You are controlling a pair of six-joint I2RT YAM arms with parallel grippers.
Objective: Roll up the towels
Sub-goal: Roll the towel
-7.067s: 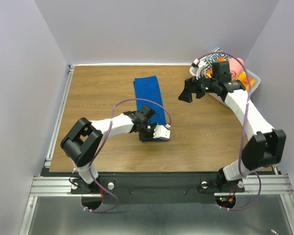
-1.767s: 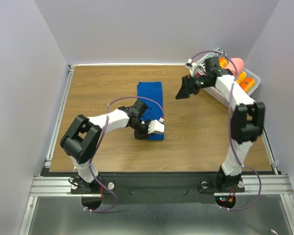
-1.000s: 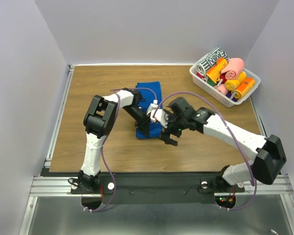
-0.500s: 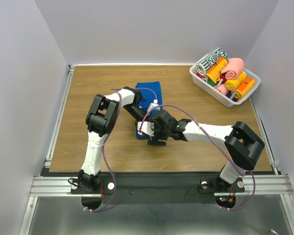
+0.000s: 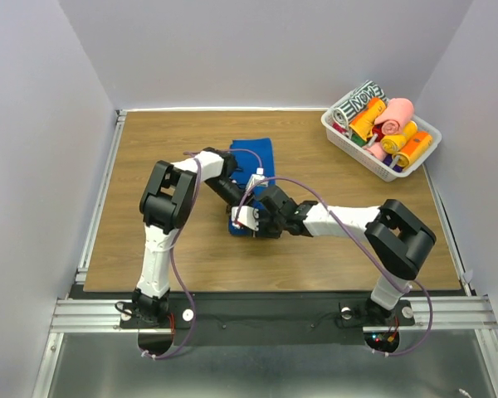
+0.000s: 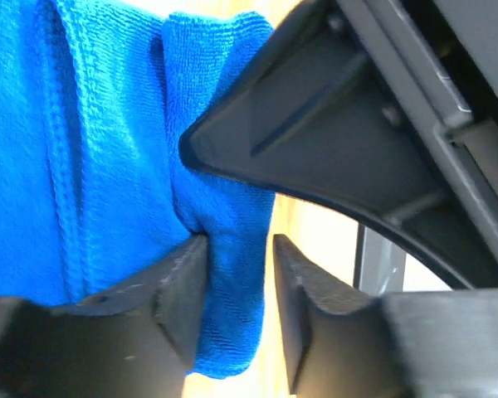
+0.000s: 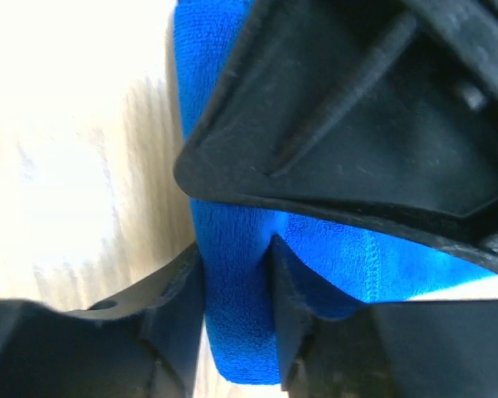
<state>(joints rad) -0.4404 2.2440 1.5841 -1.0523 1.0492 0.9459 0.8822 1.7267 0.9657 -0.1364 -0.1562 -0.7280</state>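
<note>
On the brown wooden table (image 5: pixel 149 166), left gripper (image 6: pixel 238 249) opens around and right gripper (image 7: pixel 236 257) closes on the near edge of the soft, limp royal blue cloth towel (image 5: pixel 256 156), likely best rolled from its corners.

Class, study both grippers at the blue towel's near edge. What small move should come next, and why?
Probably lift that edge slightly and fold it over towards the far end, starting the roll. The left gripper opens around and right gripper closes on the near edge of the blue towel, whose remaining length lies flat.
</note>
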